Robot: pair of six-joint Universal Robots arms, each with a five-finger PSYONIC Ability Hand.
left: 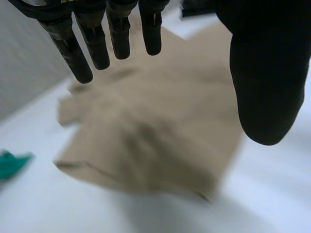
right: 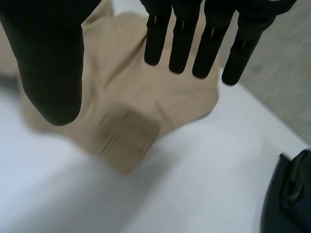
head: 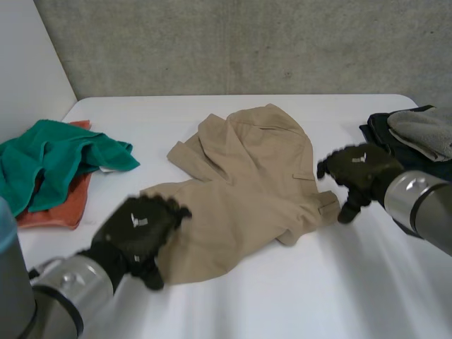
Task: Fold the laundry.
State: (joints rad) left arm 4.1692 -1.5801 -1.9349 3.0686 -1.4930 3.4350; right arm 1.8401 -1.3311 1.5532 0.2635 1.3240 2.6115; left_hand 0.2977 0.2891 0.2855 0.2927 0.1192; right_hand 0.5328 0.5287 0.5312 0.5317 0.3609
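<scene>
A tan garment (head: pixel 247 183) is lying crumpled at the middle of the white table (head: pixel 282 304) as both robot hands are closing in on it for folding. Taking 12 o'clock as the far side of the table, its long axis is running from about 7 o'clock, near the robot, to 1 o'clock. The far end seems to be carrying a waistband or collar, though the creases are making that hard to confirm. The near end is spreading broad and flat.

The left hand (head: pixel 141 224) is sitting at the garment's 7 o'clock end and overlapping its edge in the head view. Its fingers (left: pixel 92 43) are reaching out straight, with the thumb (left: pixel 267 73) standing well apart and nothing between them. The right hand (head: pixel 357 169) is hovering at the garment's 3 o'clock side, just beside a corner bearing a pocket (right: pixel 129 131). Its fingers (right: pixel 184 43) are likewise extended and its thumb is holding clear, gripping nothing.

The left hand is looking the nearer of the two, so the near end is probably the first hold. The right hand is needing only a short reach toward 9 o'clock to take the pocket corner.

A green cloth (head: pixel 56 155) is lying over an orange one (head: pixel 60 205) at the table's 9 o'clock edge. A dark pile (head: pixel 385 131) topped with grey fabric (head: pixel 424 131) is waiting at 3 o'clock (both well apart from the tan piece).
</scene>
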